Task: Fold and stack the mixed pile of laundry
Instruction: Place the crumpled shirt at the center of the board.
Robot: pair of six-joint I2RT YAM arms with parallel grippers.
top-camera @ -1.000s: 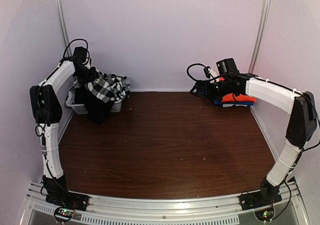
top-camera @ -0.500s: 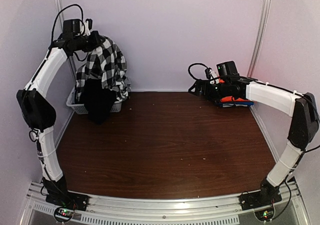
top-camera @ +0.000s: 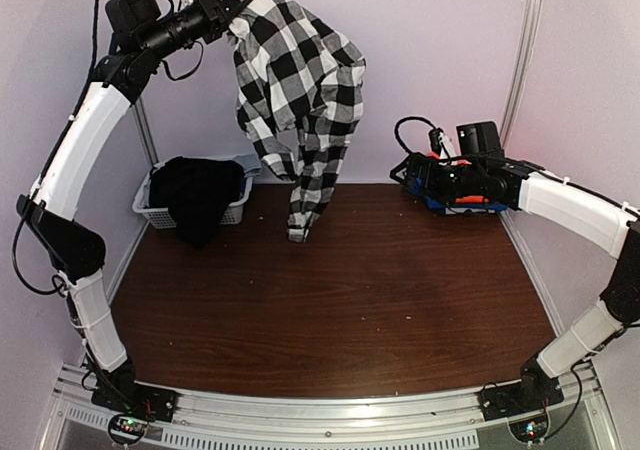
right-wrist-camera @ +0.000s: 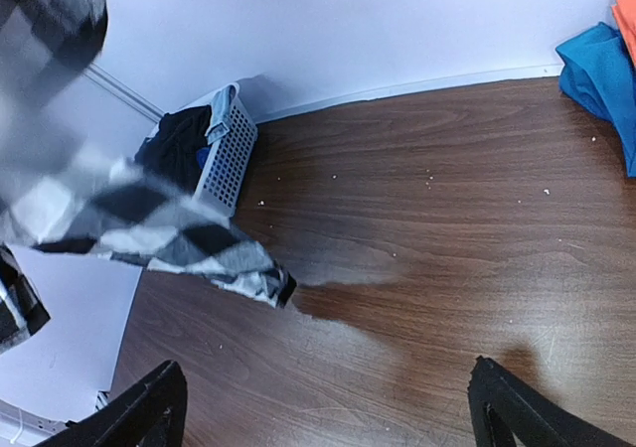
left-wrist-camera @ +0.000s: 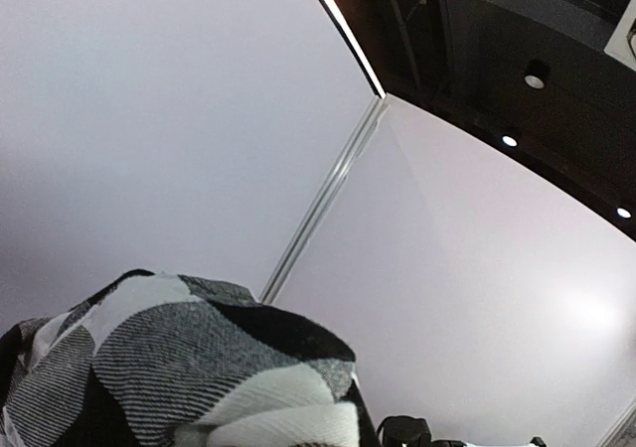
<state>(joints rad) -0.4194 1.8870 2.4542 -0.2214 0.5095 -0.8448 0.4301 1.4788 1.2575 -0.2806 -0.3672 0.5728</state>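
Observation:
My left gripper (top-camera: 228, 10) is raised high near the back wall and is shut on the black-and-white checked shirt (top-camera: 300, 100), which hangs from it with one sleeve end just above the table. The shirt fills the bottom of the left wrist view (left-wrist-camera: 179, 368) and shows blurred in the right wrist view (right-wrist-camera: 149, 228). A plain black garment (top-camera: 195, 195) lies in and over the white slatted basket (top-camera: 150, 213). My right gripper (top-camera: 412, 175) is open and empty above the back right of the table, beside folded orange-red cloth (top-camera: 470, 200) on blue cloth.
The brown wooden table (top-camera: 340, 300) is ringed by pale walls with metal corner posts (top-camera: 520, 60). The basket (right-wrist-camera: 227, 154) stands in the back left corner. Blue folded cloth (right-wrist-camera: 601, 70) with an orange edge lies at the back right.
My left arm has lifted the checked shirt out of the basket, up and to the right, so it now hangs free. The right gripper drew slightly right, toward the folded stack.

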